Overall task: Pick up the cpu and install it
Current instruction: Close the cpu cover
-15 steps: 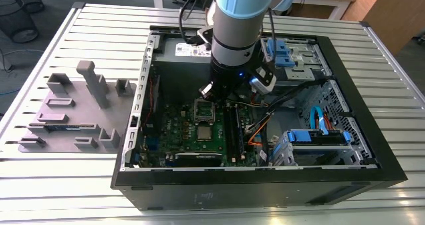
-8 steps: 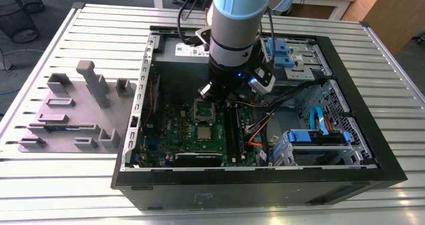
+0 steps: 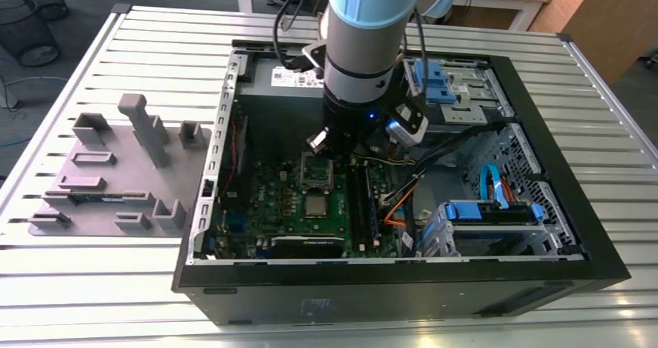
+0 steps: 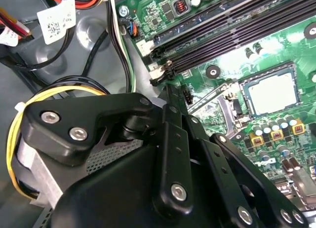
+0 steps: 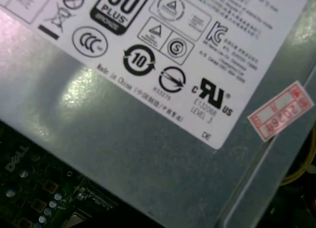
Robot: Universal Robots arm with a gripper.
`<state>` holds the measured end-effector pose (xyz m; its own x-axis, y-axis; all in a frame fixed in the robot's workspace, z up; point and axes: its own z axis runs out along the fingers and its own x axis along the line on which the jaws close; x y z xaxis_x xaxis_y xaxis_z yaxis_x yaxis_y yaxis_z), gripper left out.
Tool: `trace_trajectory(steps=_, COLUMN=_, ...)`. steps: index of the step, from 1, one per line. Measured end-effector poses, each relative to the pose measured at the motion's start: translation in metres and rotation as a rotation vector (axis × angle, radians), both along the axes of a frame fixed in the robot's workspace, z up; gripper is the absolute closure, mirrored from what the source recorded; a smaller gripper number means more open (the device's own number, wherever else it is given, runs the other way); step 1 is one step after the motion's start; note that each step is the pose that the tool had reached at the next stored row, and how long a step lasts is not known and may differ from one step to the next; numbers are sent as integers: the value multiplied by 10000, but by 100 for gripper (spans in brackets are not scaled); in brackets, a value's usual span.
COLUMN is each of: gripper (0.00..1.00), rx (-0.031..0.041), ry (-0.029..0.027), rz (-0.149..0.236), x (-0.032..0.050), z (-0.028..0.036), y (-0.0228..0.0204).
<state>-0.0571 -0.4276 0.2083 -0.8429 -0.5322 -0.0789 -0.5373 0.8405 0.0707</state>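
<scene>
second wrist view, cpu (image 4: 273,93) in socket (image 4: 270,71), gripper (image 4: 172,107) apart

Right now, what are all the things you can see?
cpu: one, silvery, sitting in the motherboard socket.
motherboard: one, green, inside the case.
power supply: one, grey with a white label, inside the case.
drive brackets: two, blue, on the exterior view's right of the case.
case: one, black, open, on the table.
parts holder: one, grey, on the exterior view's left of the case.
table: one, silvery, slatted.
arm: one, grey and blue, reaching into the case.
gripper: one, black, over the motherboard.
</scene>
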Motion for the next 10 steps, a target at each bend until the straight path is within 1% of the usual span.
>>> trace_trajectory(steps=1, gripper=89, rx=0, ry=-12, rz=0, x=0, z=8, y=-6)
trace_trajectory(steps=3, gripper=89, rx=2, ry=-19, rz=1, x=0, z=21, y=-19)
trace_trajectory(steps=10, gripper=89, rx=15, ry=-20, rz=0, x=0, z=21, y=-21)
